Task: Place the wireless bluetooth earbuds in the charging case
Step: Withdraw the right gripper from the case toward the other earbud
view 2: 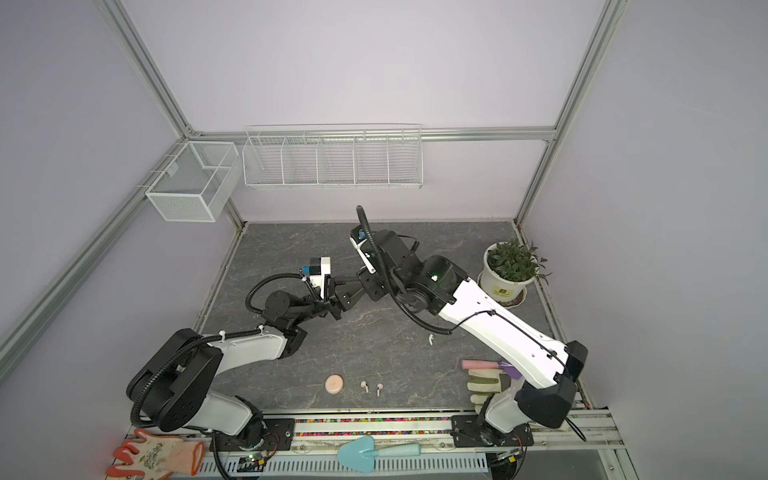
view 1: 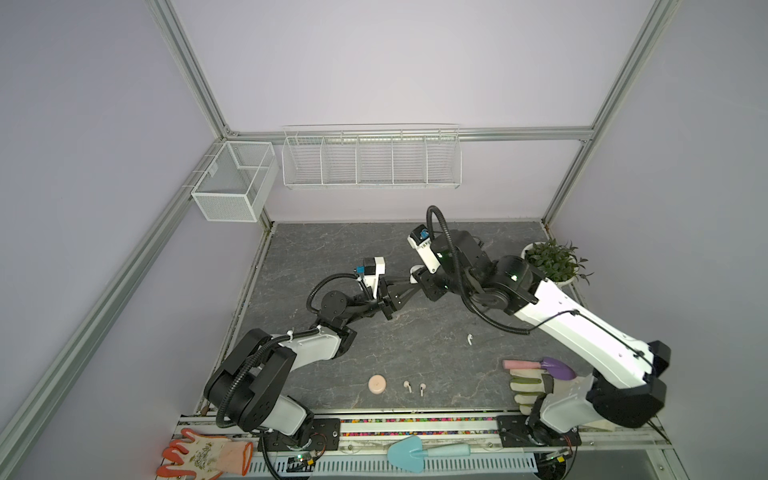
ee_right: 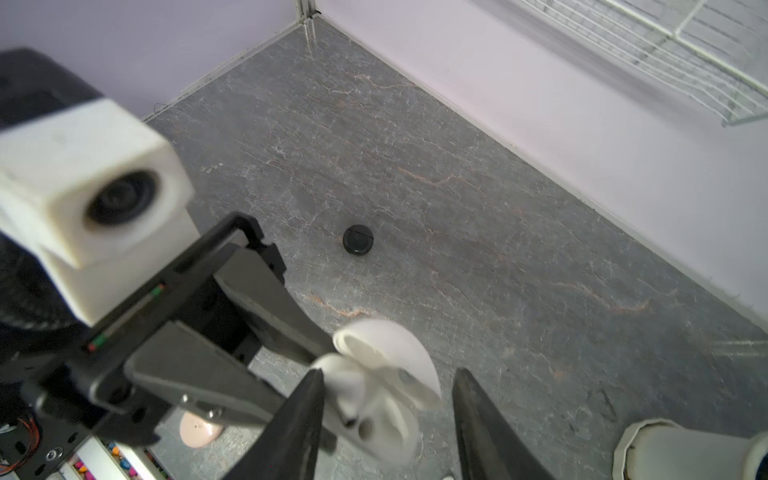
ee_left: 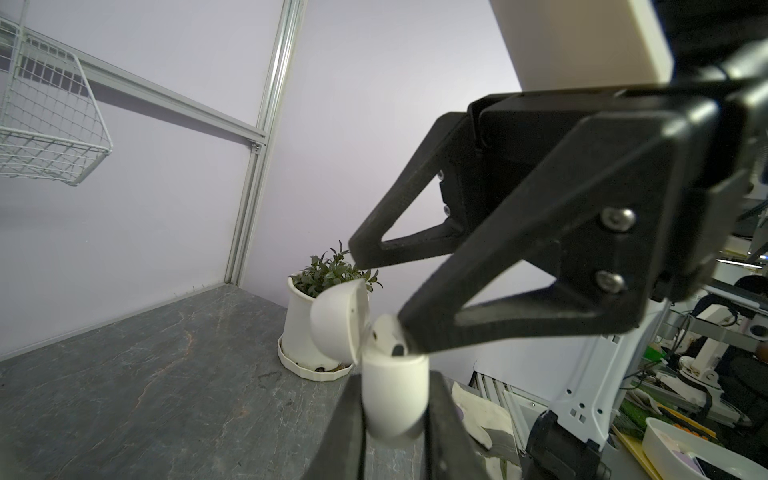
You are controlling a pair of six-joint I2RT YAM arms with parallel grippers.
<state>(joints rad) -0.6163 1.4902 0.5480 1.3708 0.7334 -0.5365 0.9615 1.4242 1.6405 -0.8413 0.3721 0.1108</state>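
Note:
My left gripper (ee_left: 392, 386) is shut on the white charging case (ee_left: 395, 395), held above the table with its lid (ee_left: 338, 324) open. A white earbud (ee_left: 388, 338) sits in the case mouth, and one finger (ee_left: 478, 299) of my right gripper touches it. My right gripper (ee_right: 388, 374) is open, its fingers straddling the case (ee_right: 374, 407) with nothing held. In both top views the grippers (view 1: 409, 286) (view 2: 351, 289) meet at mid-table. Another white earbud (view 1: 470, 339) lies on the table. Two pale pink earbuds (view 1: 407, 386) (view 1: 422, 388) lie beside a round pink case (view 1: 377, 384).
A small black round case (ee_right: 358, 240) lies on the table behind the grippers. A potted plant (view 1: 555, 262) stands at the right. A purple trowel (view 1: 557, 368) and a white glove (view 1: 530, 384) lie under the right arm. Wire baskets (view 1: 370, 162) hang on the back wall.

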